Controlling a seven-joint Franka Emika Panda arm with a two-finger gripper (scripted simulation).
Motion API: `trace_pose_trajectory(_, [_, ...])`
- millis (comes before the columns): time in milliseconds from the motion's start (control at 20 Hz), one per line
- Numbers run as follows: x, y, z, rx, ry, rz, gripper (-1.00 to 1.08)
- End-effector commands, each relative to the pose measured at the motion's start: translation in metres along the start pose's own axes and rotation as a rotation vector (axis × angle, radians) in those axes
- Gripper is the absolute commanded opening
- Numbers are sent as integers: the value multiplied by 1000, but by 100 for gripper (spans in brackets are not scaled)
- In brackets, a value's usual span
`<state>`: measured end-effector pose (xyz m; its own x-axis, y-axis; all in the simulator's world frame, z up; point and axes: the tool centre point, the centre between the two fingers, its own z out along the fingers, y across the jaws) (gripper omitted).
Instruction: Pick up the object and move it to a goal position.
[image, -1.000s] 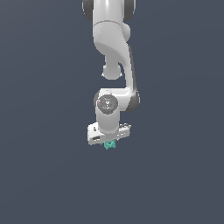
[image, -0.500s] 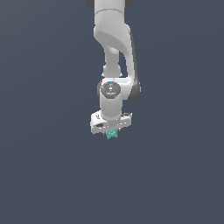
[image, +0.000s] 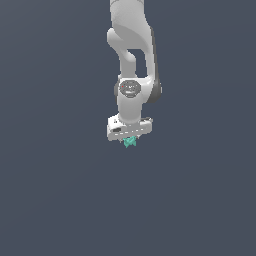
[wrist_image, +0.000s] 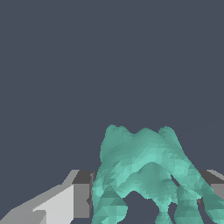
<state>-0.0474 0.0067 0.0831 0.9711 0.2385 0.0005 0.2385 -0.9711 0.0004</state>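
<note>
Seen at the wrist, the jaws' near finger (wrist_image: 74, 194), then the teal object (wrist_image: 146, 173) pinched between the jaws, which are closed on it. The gripper (image: 129, 137) carries it aloft; a steady squeeze and smooth travel should prevent slipping.

a plain, flat dark grey-blue surface (image: 55, 200) fills the scene; nothing visibly rests on it.

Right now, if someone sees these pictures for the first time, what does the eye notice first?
The white arm hangs down the middle of a plain dark grey scene in the exterior view. At its lower end the gripper has its jaws shut on a tiny teal-green spiky object. In the wrist view that object looms large between the fingers.
</note>
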Motion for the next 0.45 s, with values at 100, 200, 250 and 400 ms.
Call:
trace_pose_trajectory(100, [-13, -6, -4, 0, 0, 0, -100])
trace_pose_trajectory(200, [-16, -8, -5, 0, -1, 0, -100])
trace_pose_trajectory(250, [-17, -8, -6, 0, -1, 0, -100])
trace_pose_trajectory(400, [-19, -9, -6, 0, -1, 0, -100])
